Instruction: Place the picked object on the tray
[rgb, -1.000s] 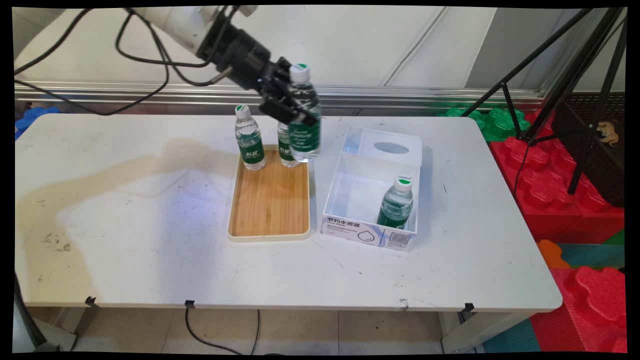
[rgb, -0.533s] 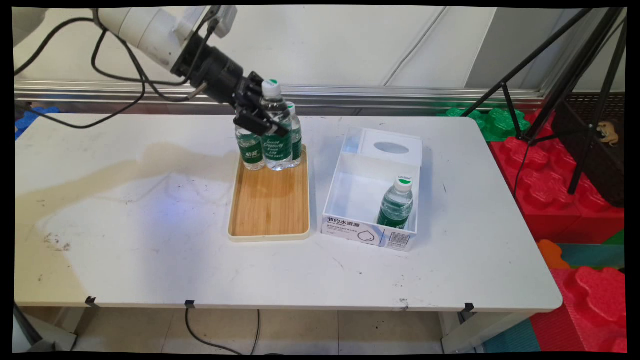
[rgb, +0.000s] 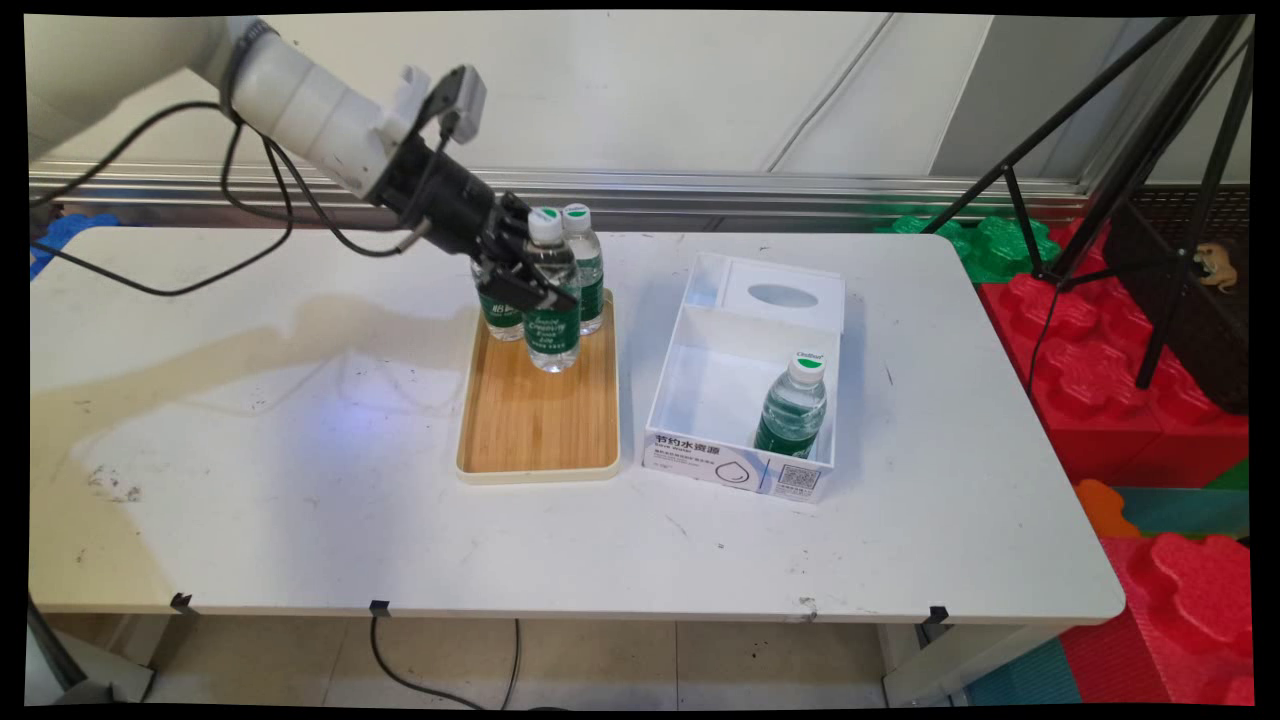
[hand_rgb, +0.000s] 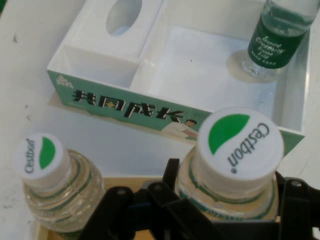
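My gripper (rgb: 545, 285) is shut on a clear water bottle (rgb: 552, 325) with a green label and white cap (hand_rgb: 239, 145), gripping it just below the neck. The bottle stands upright over the far half of a wooden tray (rgb: 540, 425); I cannot tell whether its base touches the wood. Behind it on the tray stand two more bottles: one (rgb: 584, 262) to its right, also in the hand view (hand_rgb: 42, 157), and one (rgb: 496, 312) partly hidden by the gripper. Right of the tray, a white open box (rgb: 735, 470) holds another bottle (rgb: 793, 405).
Black cables (rgb: 250, 215) hang from the arm over the table's far left. A brownish stain (rgb: 200, 350) marks the table's left side. A black tripod (rgb: 1150, 150) and red and green foam blocks (rgb: 1120, 400) stand off the right edge.
The gripper has carried the bottle left and down, from high above the tray's right edge to low over the tray's far half, in front of the two standing bottles.
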